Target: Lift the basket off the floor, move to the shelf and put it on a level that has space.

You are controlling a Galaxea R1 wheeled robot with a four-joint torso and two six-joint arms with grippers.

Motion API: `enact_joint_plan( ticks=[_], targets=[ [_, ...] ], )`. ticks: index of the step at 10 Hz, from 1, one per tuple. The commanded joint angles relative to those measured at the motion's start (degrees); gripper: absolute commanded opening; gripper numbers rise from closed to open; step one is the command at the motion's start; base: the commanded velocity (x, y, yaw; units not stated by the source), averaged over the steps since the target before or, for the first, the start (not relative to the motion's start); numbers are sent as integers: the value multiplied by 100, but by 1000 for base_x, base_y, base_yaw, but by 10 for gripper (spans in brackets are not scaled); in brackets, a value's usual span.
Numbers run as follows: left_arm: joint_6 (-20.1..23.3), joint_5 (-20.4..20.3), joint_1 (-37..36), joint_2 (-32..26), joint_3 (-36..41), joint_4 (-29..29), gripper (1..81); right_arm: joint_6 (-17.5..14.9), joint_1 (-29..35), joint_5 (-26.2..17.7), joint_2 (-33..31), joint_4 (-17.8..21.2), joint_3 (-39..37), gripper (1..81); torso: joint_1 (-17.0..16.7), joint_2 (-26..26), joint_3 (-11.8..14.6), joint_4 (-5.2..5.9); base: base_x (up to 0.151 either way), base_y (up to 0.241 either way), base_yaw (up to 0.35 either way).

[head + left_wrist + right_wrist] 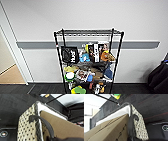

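The cream-white woven basket with its dark grey rim hangs just above the dark carpet floor, with a brown cardboard box inside it. Each dark handle stands pulled up taut. My left gripper is shut on one handle and my right gripper on the other. The black wire shelf stands straight ahead against the white wall. Its top level is bare, while the lower tiers are crowded with items.
A doorway with tan wooden flooring opens at the left. A dark bulky object stands at the right edge. A grey rail runs along the wall. My own base sits close beside the basket.
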Motion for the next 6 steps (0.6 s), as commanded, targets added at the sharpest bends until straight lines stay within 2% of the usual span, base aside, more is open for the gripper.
enact_joint_plan(
  ticks=[1,6],
  targets=[
    [-8,169,-523,-81,183,26,10,15,617,-259,-103,-14,270,10,0,0,0,0,102,0,0],
    [-8,169,-497,-81,165,26,10,6,617,-259,-104,-23,305,10,0,0,0,0,102,0,0]
  ],
)
